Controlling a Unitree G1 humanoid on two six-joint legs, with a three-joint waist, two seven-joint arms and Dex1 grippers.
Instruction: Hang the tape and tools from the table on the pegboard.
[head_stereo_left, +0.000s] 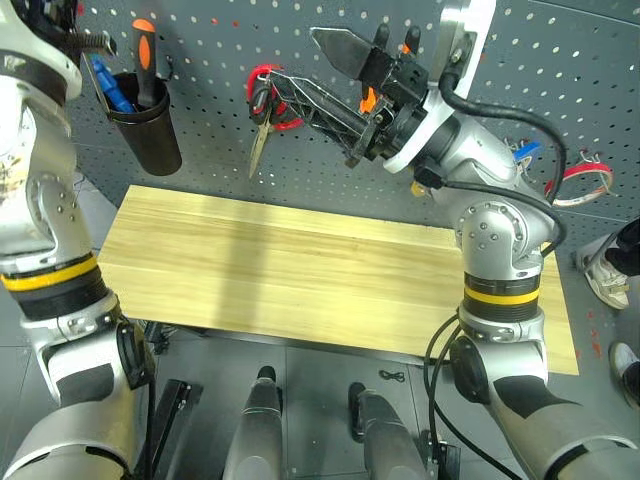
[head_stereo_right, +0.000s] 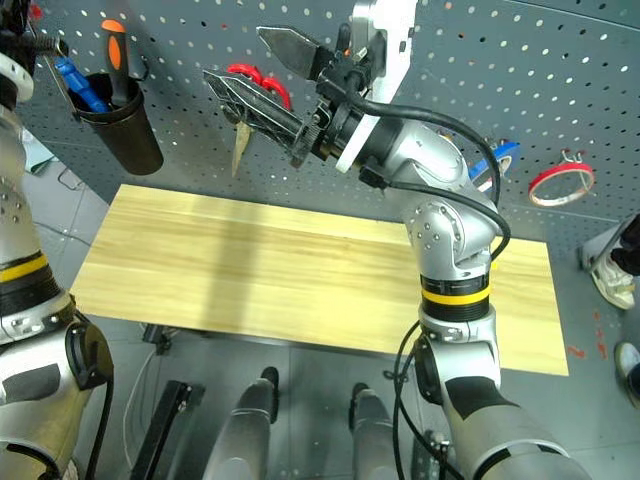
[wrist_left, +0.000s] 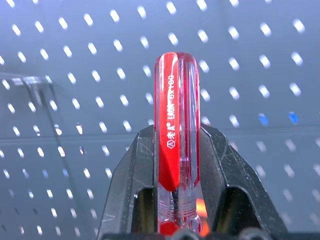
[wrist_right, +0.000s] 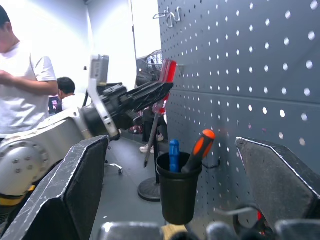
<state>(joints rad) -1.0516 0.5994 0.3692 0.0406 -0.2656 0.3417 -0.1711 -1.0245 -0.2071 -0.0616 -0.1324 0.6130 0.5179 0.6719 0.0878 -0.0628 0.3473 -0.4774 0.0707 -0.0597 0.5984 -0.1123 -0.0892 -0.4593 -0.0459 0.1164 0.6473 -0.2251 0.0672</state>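
Left wrist view: one red-handled screwdriver (wrist_left: 176, 125) between left fingers (wrist_left: 131, 175); right fingers (wrist_right: 82, 190) wide apart

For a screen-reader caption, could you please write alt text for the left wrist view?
The left gripper has its jaws shut on the red-handled screwdriver, whose clear red handle stands up between its two black fingers. Behind it is the pegboard, a grey panel with rows of small holes.

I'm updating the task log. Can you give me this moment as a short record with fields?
left gripper: jaws shut on the red-handled screwdriver, raised before the pegboard
right gripper: jaws open, holding nothing
table: bare top
black cup on pegboard: holds orange-and-black-handled screwdriver
also hung: red-handled scissors, red roll
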